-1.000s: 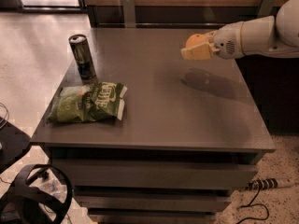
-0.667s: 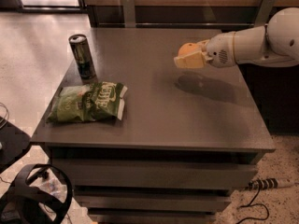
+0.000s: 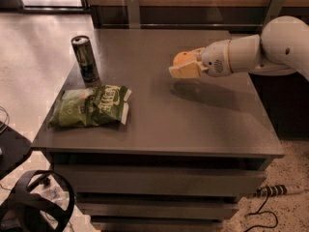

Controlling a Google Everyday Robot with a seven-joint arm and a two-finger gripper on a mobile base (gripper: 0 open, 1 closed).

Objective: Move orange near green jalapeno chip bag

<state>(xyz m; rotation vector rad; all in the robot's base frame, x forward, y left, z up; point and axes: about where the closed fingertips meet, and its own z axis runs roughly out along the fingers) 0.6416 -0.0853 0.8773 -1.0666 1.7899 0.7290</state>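
Observation:
The orange (image 3: pixel 182 58) is a small round bright-orange fruit held between the pale fingers of my gripper (image 3: pixel 186 64), above the middle of the grey table (image 3: pixel 193 124). The gripper is shut on it and points left from the white arm (image 3: pixel 256 52) coming in from the right. The green jalapeno chip bag (image 3: pixel 90 106) lies flat near the table's front left corner, well to the left of the orange and lower in the view.
A dark upright drink can (image 3: pixel 85 59) stands at the table's left edge, just behind the chip bag. A wooden wall with metal brackets (image 3: pixel 133 8) runs behind the table. Cables and a black ring-shaped object (image 3: pixel 38 207) lie on the floor.
The gripper has carried the orange leftward and slightly down, from the table's right side toward its middle. The chip bag and the can have not moved.

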